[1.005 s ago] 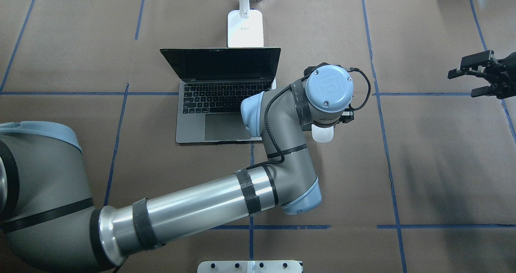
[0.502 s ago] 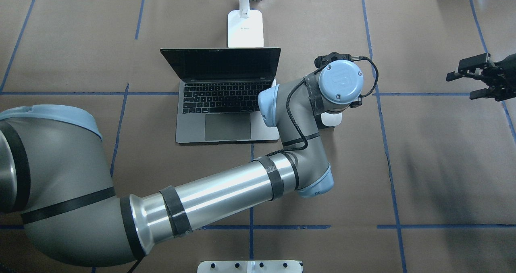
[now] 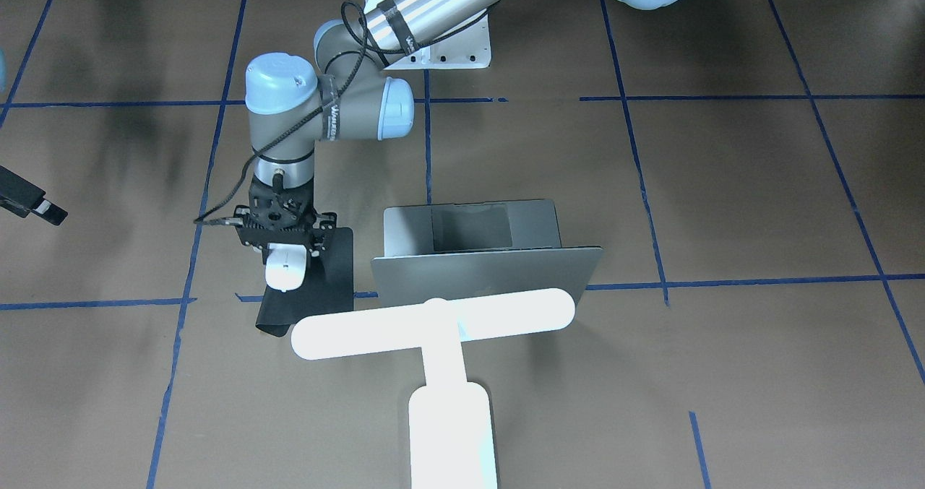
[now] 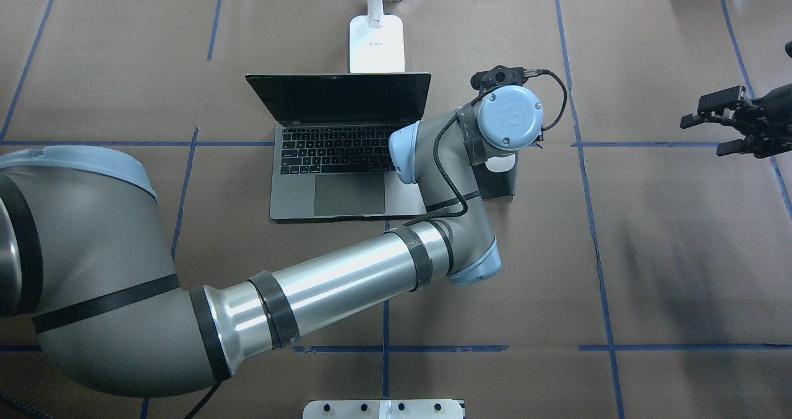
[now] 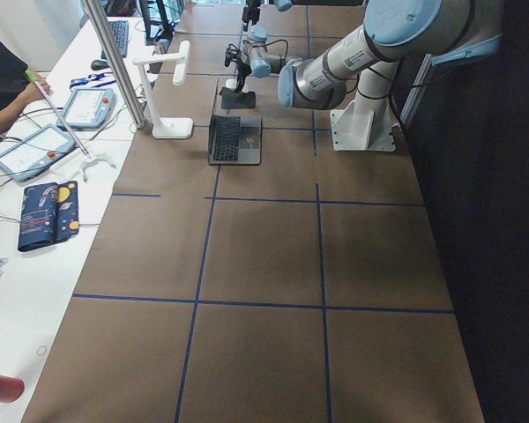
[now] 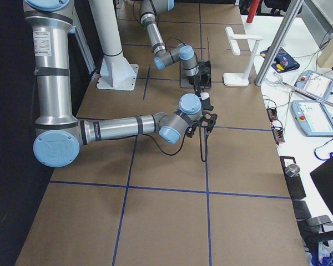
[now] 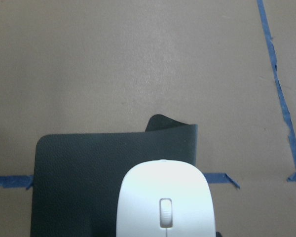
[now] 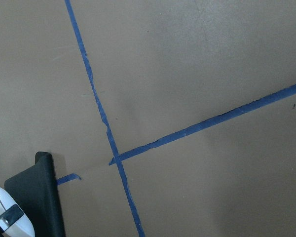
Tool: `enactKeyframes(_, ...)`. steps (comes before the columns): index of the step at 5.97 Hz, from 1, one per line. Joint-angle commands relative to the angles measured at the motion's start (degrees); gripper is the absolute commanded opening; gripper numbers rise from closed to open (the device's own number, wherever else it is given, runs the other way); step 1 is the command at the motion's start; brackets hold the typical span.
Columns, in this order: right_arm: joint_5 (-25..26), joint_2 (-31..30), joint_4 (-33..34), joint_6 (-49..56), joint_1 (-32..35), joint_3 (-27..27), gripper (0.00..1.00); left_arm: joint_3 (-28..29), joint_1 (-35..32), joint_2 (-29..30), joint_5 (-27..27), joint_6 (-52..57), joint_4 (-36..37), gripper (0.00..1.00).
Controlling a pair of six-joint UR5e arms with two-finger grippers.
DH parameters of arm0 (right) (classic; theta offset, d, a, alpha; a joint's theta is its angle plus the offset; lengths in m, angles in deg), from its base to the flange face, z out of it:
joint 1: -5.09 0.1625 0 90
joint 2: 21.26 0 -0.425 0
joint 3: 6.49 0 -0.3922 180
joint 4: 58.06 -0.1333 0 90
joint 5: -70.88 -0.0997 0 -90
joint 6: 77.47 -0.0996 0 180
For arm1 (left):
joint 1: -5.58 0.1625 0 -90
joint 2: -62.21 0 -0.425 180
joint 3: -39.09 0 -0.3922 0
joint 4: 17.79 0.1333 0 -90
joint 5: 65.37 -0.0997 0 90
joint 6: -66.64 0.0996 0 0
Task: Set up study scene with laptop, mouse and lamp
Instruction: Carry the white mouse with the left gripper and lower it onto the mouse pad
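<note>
White and smooth, the small oval mouse (image 3: 284, 271) sits between the fingers of the left gripper (image 3: 289, 252), which comes down from above and is closed against its two long sides. Its long axis runs from the robot's side of the table toward the operators' side, parallel to the side edges of the slim silver-grey metal laptop (image 4: 346, 153). Its scroll-wheel end points away from the robot. We find it over the black rectangular mat (image 3: 332, 279), toward the robot's-right part of that mat; whether it touches the mat or hangs just above it we cannot tell. The mat lies just beside the laptop on the robot's right, with one far corner curled up. The laptop stands open, its dark screen facing the robot. Beyond it stands the bright white T-shaped lamp (image 3: 433, 319), its long bar parallel to the laptop's hinge. The right gripper (image 4: 700, 135) hovers well apart at the table's right, fingers spread wide with nothing between them
</note>
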State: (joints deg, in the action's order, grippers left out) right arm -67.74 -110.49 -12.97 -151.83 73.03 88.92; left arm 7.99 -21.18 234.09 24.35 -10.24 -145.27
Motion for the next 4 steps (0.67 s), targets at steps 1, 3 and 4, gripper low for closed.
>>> enactKeyframes(1, 0.0, 0.1, 0.0, -0.1, -0.1, 0.0, 1.0, 3.0, -0.5, 0.1, -0.2, -0.6, -2.1, 0.09)
enactKeyframes(3, 0.0, 0.1, 0.0, -0.1, -0.2, 0.0, 1.0, 3.2, 0.2, 0.6, -0.2, -0.7, -2.1, 0.11)
enactKeyframes(4, 0.2, 0.2, 0.0, -0.1, -0.4, 0.0, 1.0, 3.2, 0.3, 0.9, -0.1, -0.7, -2.0, 0.15)
